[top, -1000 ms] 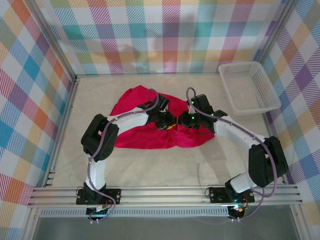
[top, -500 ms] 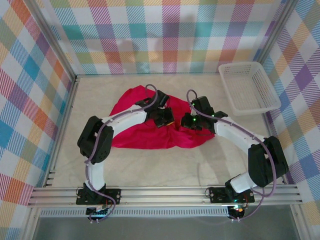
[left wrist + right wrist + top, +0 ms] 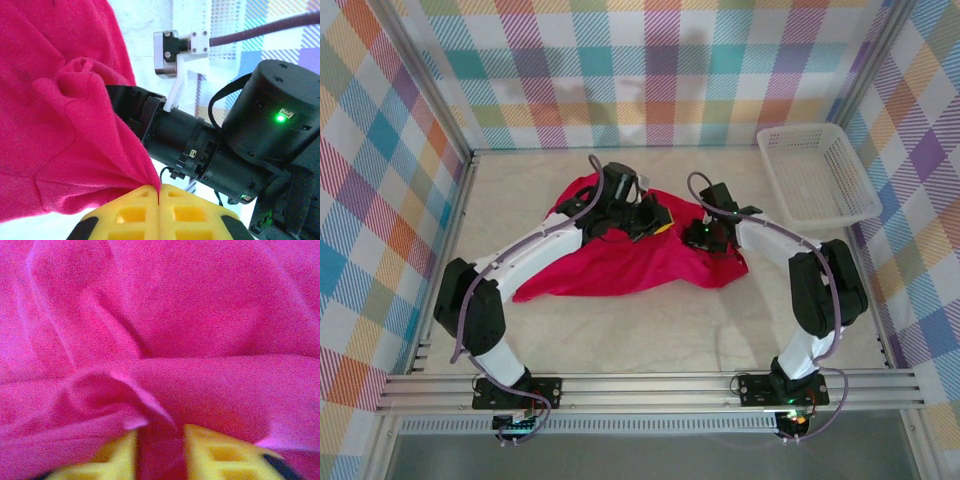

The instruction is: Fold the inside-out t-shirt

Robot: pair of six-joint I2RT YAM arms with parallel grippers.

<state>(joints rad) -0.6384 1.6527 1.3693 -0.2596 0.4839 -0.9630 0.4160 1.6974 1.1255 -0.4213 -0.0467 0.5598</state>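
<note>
links (image 3: 535,250): white | joints (image 3: 470,305): black (green LEDs (image 3: 281,117) lit) | cables (image 3: 260,31): purple | fingers (image 3: 135,212): yellow

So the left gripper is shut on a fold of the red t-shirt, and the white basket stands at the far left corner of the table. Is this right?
Not quite. The white basket stands at the far right corner of the table, as the top view shows. The left gripper is indeed shut on a fold of the red t-shirt.

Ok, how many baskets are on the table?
1. The white basket sits in the far right corner of the table, apart from the red t-shirt; none seems hidden.
</note>
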